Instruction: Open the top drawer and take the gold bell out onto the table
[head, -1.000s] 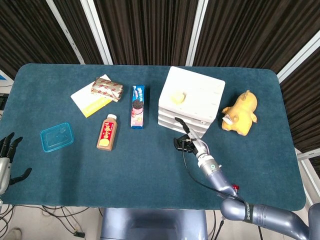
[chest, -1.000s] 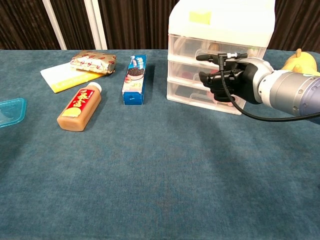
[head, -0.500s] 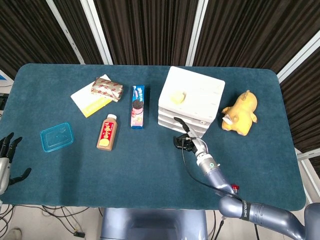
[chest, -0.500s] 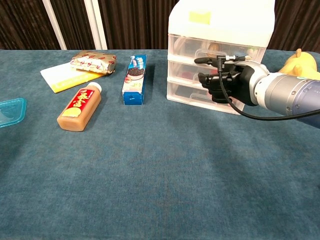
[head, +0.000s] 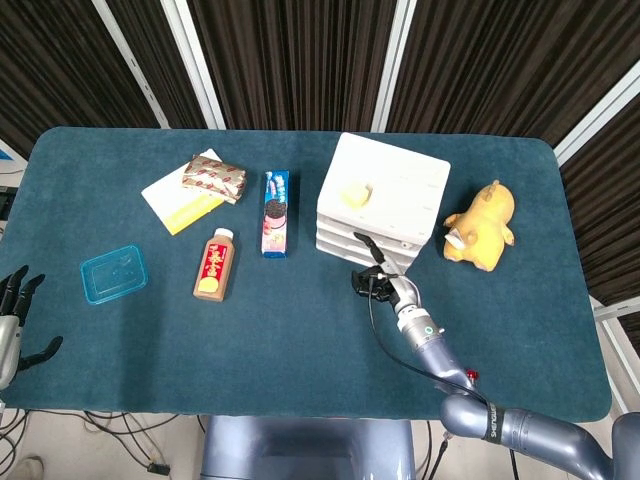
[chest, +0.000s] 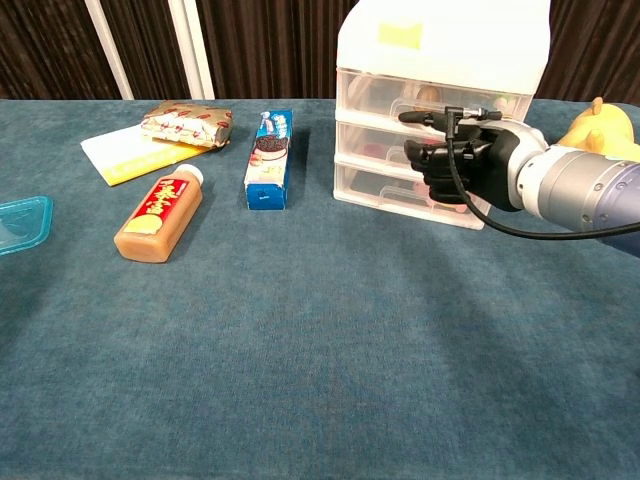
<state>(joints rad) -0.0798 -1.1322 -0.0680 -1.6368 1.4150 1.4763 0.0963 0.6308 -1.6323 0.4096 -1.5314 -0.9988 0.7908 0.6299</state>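
The white three-drawer unit (head: 385, 190) (chest: 440, 40) stands at the back middle of the table, all drawers closed. Through the top drawer's (chest: 380, 95) clear front a small pale object shows dimly; I cannot tell whether it is the gold bell. My right hand (head: 378, 284) (chest: 465, 160) hovers just in front of the drawers with most fingers curled in, holding nothing. One finger points left at the level of the top drawer's lower edge. My left hand (head: 12, 325) hangs off the table's near left edge, fingers apart.
Left of the drawers lie a blue cookie box (head: 275, 212), a brown bottle (head: 214, 265), a snack pack (head: 214, 178) on a yellow-white card (head: 175, 200), and a blue lidded container (head: 113, 274). A yellow plush toy (head: 482, 226) sits right of the drawers.
My right hand has shifted slightly to the right along the drawer fronts, its pose unchanged. The drawers and the left hand have not moved.
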